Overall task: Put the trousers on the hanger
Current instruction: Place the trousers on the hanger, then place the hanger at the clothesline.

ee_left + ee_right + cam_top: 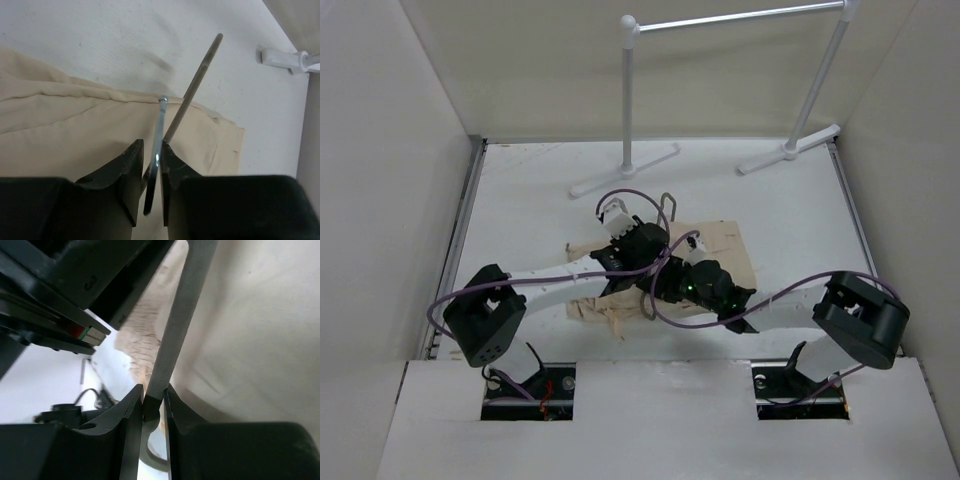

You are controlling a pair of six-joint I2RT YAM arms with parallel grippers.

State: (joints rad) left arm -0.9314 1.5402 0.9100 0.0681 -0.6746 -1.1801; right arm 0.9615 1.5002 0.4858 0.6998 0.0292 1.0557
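The beige trousers (728, 248) lie folded on the table's middle, under both arms. The grey hanger is held above them; one rounded end (667, 207) sticks out past their far edge. My left gripper (648, 240) is shut on the hanger's metal hook (160, 125), with a thin hanger arm (197, 80) running away over the trousers (75, 130). My right gripper (667, 287) is shut on a flat grey part of the hanger (180, 325), just above the trousers (250, 340). Most of the hanger's outline is hidden by the arms in the top view.
The white garment rail (630, 100) stands at the back of the table, its feet near the far edge; one foot shows in the left wrist view (280, 57). White walls close the table on the left, right and back.
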